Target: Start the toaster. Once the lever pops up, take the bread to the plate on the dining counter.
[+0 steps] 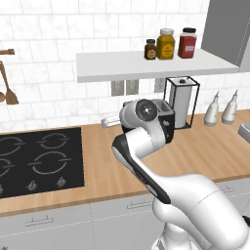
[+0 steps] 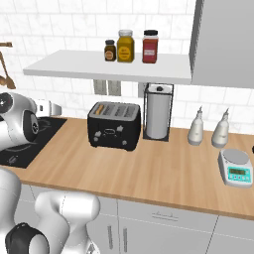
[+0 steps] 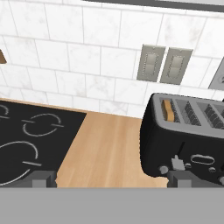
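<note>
White tiled wall behind, wood-topped table (image 2: 163,168) running along it, black cooktop (image 1: 39,158) set into its left end. Toaster (image 2: 114,125) sits toward the back edge of the table, just beside a wire-framed paper towel holder (image 2: 158,114) on its right. Bread (image 3: 167,110) is down in the leftmost slot of the toaster — only its tan top edge shows. The other slots look empty as far as visible.

Gripper (image 3: 109,177) is released, jaws spread wide, holding nothing, hovering in front of the toaster's left front corner, not touching it. The small lever (image 3: 176,162) on the front face sits well clear of the fingertips.

Risks, as judgement: wide jaws could clip the toaster body and shove it back into the towel holder instead of pressing the lever; the lever is small, so a slightly off approach slips past it or hits a knob beside it.

Shelf (image 2: 99,67) above holds three jars (image 2: 126,46) with lids on — contents not readable. Two white bottles (image 2: 197,128) and a small scale (image 2: 236,167) stand toward the table's right end.
</note>
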